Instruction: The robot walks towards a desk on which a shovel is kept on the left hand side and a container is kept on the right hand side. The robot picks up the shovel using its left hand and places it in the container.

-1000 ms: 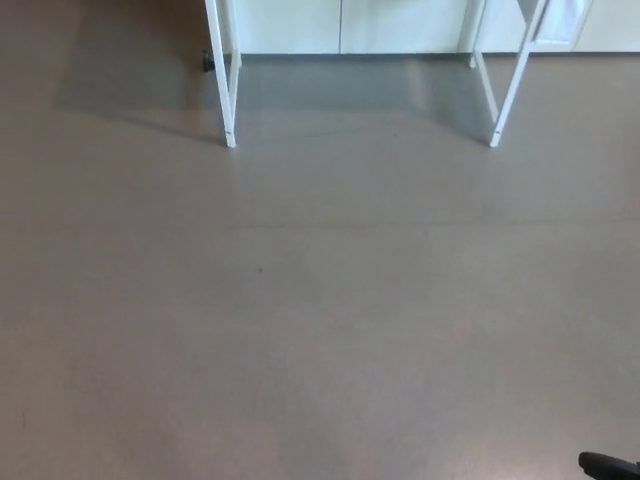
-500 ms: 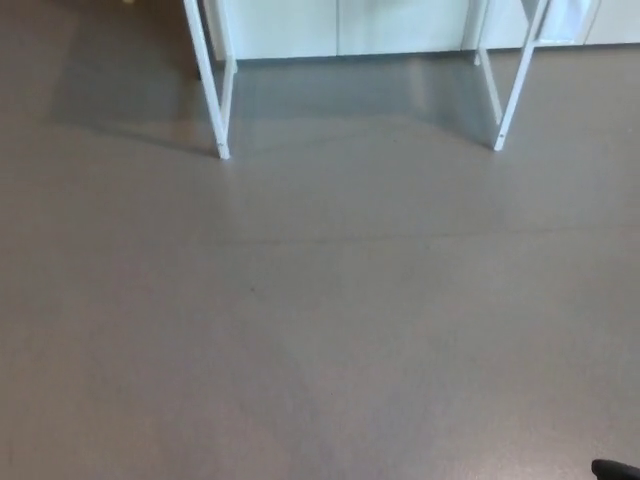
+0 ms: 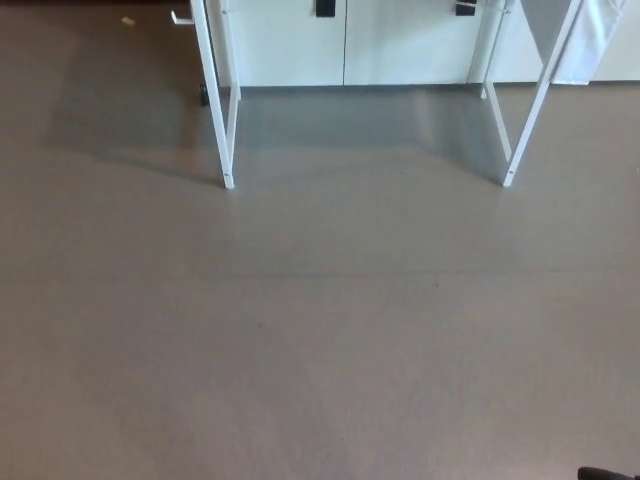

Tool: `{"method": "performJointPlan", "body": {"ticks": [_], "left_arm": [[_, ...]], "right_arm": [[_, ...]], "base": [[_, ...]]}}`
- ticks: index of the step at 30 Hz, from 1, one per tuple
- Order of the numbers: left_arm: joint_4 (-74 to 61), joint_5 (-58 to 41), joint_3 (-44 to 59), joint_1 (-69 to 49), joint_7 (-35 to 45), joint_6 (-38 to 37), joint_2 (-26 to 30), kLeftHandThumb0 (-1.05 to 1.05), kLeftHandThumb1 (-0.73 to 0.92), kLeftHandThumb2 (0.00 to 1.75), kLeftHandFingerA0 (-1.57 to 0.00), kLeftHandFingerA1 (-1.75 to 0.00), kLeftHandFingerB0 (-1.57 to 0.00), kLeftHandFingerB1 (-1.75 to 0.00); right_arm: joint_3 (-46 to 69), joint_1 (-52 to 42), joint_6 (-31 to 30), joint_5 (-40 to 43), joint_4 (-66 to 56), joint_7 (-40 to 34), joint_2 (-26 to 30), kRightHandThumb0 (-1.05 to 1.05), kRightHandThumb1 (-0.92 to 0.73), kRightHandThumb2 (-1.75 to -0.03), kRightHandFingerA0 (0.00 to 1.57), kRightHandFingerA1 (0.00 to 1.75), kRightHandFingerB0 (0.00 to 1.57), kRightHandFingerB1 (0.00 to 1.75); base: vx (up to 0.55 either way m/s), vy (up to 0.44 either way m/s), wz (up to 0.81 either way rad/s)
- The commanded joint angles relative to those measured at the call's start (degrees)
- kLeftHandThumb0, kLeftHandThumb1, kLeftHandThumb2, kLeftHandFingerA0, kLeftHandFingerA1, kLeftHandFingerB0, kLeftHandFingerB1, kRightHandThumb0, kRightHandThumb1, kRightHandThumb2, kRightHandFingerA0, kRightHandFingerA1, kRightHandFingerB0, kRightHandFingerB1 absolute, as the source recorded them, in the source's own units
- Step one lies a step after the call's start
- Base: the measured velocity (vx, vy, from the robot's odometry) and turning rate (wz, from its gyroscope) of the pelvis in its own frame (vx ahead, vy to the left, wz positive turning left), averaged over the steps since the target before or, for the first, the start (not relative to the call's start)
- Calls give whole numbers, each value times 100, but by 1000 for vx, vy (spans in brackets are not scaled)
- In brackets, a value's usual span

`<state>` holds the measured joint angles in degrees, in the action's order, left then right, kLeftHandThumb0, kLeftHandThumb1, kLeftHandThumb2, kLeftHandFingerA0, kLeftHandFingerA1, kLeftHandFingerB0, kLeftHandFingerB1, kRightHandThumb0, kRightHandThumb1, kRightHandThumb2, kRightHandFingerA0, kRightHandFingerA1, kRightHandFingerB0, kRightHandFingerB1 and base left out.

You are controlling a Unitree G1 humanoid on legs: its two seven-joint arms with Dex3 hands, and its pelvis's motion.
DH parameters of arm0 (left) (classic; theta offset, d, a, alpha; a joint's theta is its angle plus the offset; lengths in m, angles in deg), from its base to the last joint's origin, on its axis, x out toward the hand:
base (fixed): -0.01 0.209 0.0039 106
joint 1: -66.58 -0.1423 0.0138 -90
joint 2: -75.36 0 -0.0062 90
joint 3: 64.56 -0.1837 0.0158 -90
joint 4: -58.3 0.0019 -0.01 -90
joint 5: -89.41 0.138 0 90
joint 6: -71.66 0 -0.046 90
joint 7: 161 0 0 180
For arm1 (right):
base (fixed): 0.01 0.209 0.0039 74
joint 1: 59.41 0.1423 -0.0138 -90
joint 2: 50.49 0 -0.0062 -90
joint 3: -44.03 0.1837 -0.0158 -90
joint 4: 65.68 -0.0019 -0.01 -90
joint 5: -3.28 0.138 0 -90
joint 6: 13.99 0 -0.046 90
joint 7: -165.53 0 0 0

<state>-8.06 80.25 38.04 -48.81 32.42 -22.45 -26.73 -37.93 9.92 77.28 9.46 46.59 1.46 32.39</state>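
Grey-brown floor (image 3: 320, 330), smooth and matt, fills nearly the whole head view. Landmark for all positions: the white desk leg (image 3: 217, 110) on the robot's left, a thin metal strut slanting down to a foot on the floor.

- Well to the right of that leg, a second white leg (image 3: 530, 125) slants the opposite way; its foot sits at about the same depth.
- Between the two legs, further back, is a run of white cabinet doors (image 3: 290, 45) with two black handles (image 3: 325, 7) at the top edge.
- Just behind the landmark leg, a small dark caster (image 3: 204, 95) touches the floor.
- Up and left of the leg, a small pale scrap (image 3: 128, 20) lies on the floor.
- Beyond the second leg, a white sheet (image 3: 592, 40) hangs down.

Shovel and container: the desk top is cut off above the legs, so neither shows; their look and exact place cannot be read. Where the shovel lies relative to either hand cannot be told.

Hands: the left is out of frame. A black sliver at the bottom edge, far right of the landmark leg and well short of the desk, appears to be the right hand (image 3: 608, 474). Too little shows to tell whether it is released or clenched.
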Motion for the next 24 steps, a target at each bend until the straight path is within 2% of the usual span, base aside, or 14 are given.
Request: {"method": "performJointPlan", "body": {"ticks": [1, 7, 9, 17, 24], "left_arm": [[160, 159, 35, 40, -175, -419, 116, -31, 63, 59, -42, -37, -33, -31], [235, 147, 94, -66, -39, -493, 349, -31, 65, 60, -42, -37, -34, -32], [343, 98, 127, -41, 50, -538, 435, -29, 65, 60, -41, -37, -34, -31], [442, 140, 99, -92, 113, -694, 530, -30, 65, 60, -42, -37, -34, -31], [453, 328, 33, -205, -73, -881, 580, -30, 63, 59, -44, -36, -34, -31]], "right_arm": [[17, 53, 192, -28, 67, -55, 34, 9, -60, -57, 61, 63, 39, 49], [-35, 83, 438, -110, 273, -28, 70, 6, -59, -56, 60, 61, 39, 49], [-28, 111, 322, -68, 253, -31, 58, 7, -60, -56, 58, 60, 38, 48], [-75, 78, 562, -149, 419, -36, 59, 7, -59, -56, 59, 62, 39, 50], [-124, -73, 392, -197, 240, -125, 17, 7, -60, -57, 60, 61, 40, 48]], "base": [[230, -428, 27], [184, -199, 2], [148, -13, -8], [153, 119, -10], [148, 61, 1]]}}
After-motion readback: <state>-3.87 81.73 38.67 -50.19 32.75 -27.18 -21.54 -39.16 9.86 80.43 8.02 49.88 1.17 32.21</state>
